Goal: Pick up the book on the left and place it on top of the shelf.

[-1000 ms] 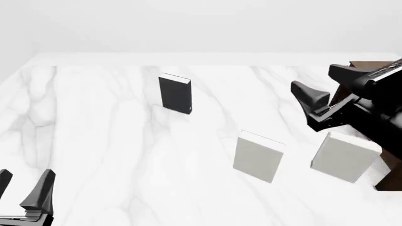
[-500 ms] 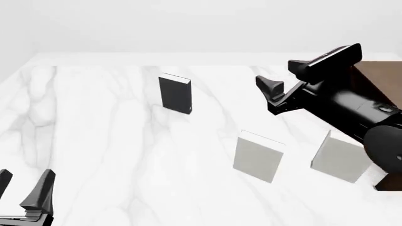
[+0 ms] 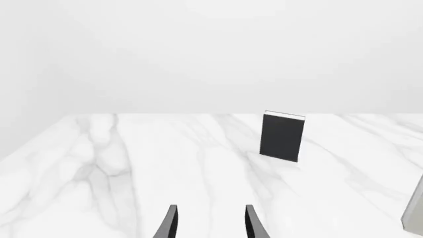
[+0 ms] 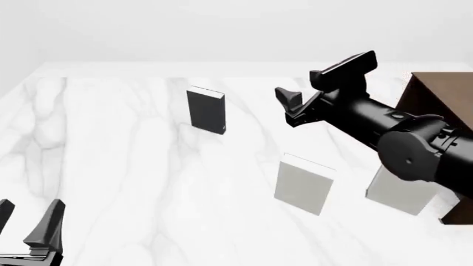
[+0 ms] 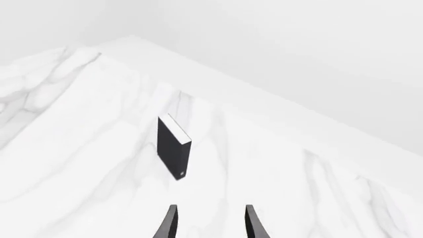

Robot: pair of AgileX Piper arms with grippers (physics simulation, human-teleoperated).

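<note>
Right gripper (image 4: 296,97): hung above the marble table (image 4: 111,166), fingers parted wide with nothing between them, pointed toward the far left.
Right fingertips (image 5: 170,223): in the right wrist view both tips framed bare tabletop, with the book up ahead of them and slightly off the centre line.
Left gripper (image 4: 26,227): low at the near left corner, its jaws apart and empty, well away from everything.
Step in hand: judged to be the reach toward the book, not yet the grasp.
Doing it well: the wrist likely needed to line the gap up across the book's thin dimension, so the pads would close on the two broad covers; coming in level seemed wise, since a nudge could topple so slim a thing.
The book (image 4: 206,110): stood upright on the table's far left part, apart from the right gripper and untouched.
Its look: dark charcoal covers, a pale page edge along the top, thin and rectangular.
Grey books (image 4: 303,186): two pale ones stood nearer the camera to the right, one partly hidden behind the right arm.
The shelf (image 4: 440,97): dark brown, at the far right edge, mostly out of frame.
</note>
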